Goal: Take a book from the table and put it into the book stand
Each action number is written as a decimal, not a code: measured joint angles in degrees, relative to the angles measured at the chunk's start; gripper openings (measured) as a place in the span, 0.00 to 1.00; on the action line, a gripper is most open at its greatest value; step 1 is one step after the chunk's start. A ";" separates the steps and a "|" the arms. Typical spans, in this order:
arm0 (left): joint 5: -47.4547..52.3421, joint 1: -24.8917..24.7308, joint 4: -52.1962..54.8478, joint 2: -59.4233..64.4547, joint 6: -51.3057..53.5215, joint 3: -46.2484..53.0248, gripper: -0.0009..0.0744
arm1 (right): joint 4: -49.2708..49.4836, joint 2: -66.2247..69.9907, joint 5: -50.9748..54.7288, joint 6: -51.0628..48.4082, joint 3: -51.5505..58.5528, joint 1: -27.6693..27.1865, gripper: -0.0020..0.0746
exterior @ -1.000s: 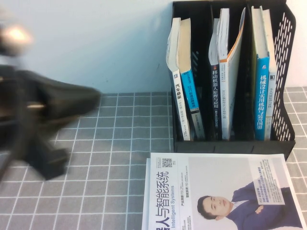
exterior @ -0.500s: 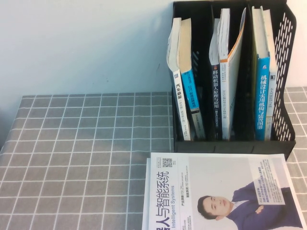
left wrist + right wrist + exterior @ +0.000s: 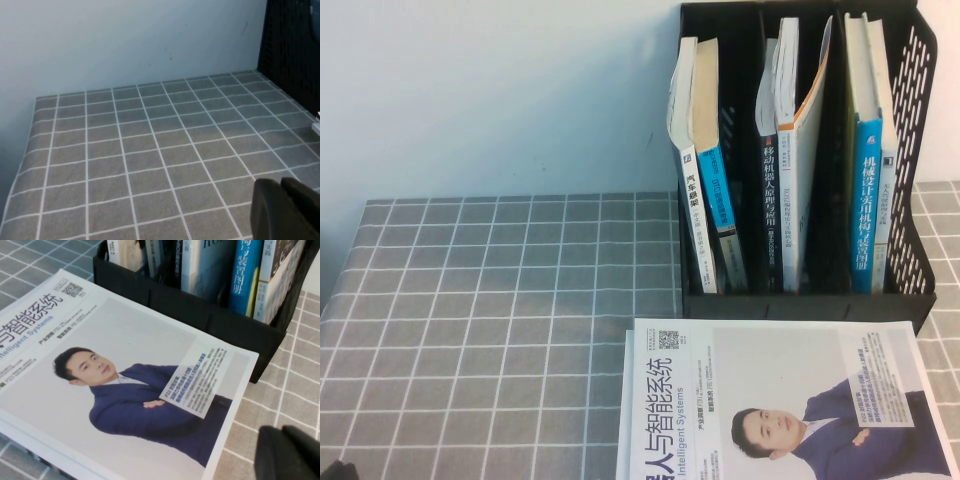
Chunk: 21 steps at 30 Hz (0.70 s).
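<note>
A large white book (image 3: 780,400) with a man in a blue suit on its cover lies flat on the table, just in front of the black book stand (image 3: 923,150). The stand's three compartments hold several upright books. In the right wrist view my right gripper (image 3: 282,432) is shut and empty, above the cloth beside the book's (image 3: 115,375) corner and near the stand (image 3: 200,310). In the left wrist view my left gripper (image 3: 280,184) is shut and empty over bare cloth, with the stand (image 3: 295,50) off to one side. Neither gripper is clearly seen in the high view.
A grey checked tablecloth (image 3: 500,300) covers the table, with a pale wall behind it. The table's left edge runs along the cloth's left side. A small dark shape (image 3: 335,470) sits in the near left corner of the high view.
The left arm, a dark blur at the left of the high view one second ago, has pulled back out of it. The book and stand have not moved.
</note>
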 joint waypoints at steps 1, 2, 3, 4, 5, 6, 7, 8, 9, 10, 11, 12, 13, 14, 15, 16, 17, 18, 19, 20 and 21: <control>0.55 0.00 0.00 0.00 0.10 0.00 0.01 | 0.10 0.00 0.00 0.00 0.00 0.00 0.02; 1.01 0.00 0.00 0.00 0.09 0.00 0.01 | 0.14 0.00 0.00 0.00 0.00 0.00 0.02; 1.30 0.00 0.00 0.00 0.09 0.00 0.01 | 0.14 0.00 0.00 0.00 0.00 0.00 0.02; 1.60 0.00 0.00 0.00 0.09 0.00 0.01 | 0.14 0.00 0.00 0.00 0.00 0.00 0.02; 1.96 0.00 0.00 0.00 0.09 0.00 0.01 | 0.14 0.00 0.00 0.00 0.00 0.00 0.02; 2.24 0.00 0.12 0.00 0.09 0.00 0.01 | 0.14 0.00 0.00 0.00 0.00 0.00 0.02; 2.54 0.00 1.13 0.00 0.09 0.00 0.01 | 0.14 0.00 0.00 0.00 0.00 0.00 0.02; 2.54 0.10 4.39 0.00 -0.47 0.00 0.01 | 0.14 0.00 0.00 0.00 0.00 0.00 0.02; 2.54 0.46 8.65 0.00 -2.83 0.00 0.01 | 0.25 0.00 0.00 0.00 0.00 0.00 0.02; 2.54 0.99 14.75 0.00 -7.51 0.00 0.01 | 0.25 0.00 0.00 0.00 0.00 0.00 0.02; 3.09 1.77 20.13 0.00 -14.21 0.00 0.01 | 0.25 0.00 0.00 0.00 0.00 0.00 0.02; 3.75 2.43 23.49 0.00 -20.30 -0.11 0.01 | 0.25 0.00 0.09 0.00 0.00 0.00 0.02; 4.18 3.19 26.45 0.00 -27.11 -0.11 0.01 | 0.25 0.00 0.09 0.00 0.00 0.00 0.02; 4.17 3.81 28.27 0.00 -31.72 -0.11 0.01 | 0.25 0.00 0.09 0.00 0.00 0.00 0.02; 4.17 3.99 29.21 0.00 -33.90 -0.19 0.01 | 0.37 0.00 0.09 0.00 0.00 0.00 0.02; 4.17 4.08 30.09 0.00 -35.11 -0.19 0.01 | 0.37 0.00 0.09 0.00 0.00 0.00 0.02; 4.20 4.20 30.51 0.00 -35.11 -0.19 0.01 | 0.37 0.00 0.09 0.00 0.00 0.00 0.02; 4.29 4.20 30.76 0.00 -35.11 -0.19 0.01 | 0.49 0.00 0.09 0.00 0.00 0.00 0.02; 4.29 4.20 30.89 0.00 -34.53 -0.19 0.01 | 0.49 0.00 0.09 0.00 0.00 0.00 0.02; 4.29 4.20 30.88 0.00 -34.30 -0.19 0.01 | 0.49 0.00 0.09 0.00 0.00 0.00 0.02; 4.29 4.20 30.88 0.00 -34.02 -0.19 0.01 | 0.49 0.00 0.09 0.00 0.00 0.00 0.02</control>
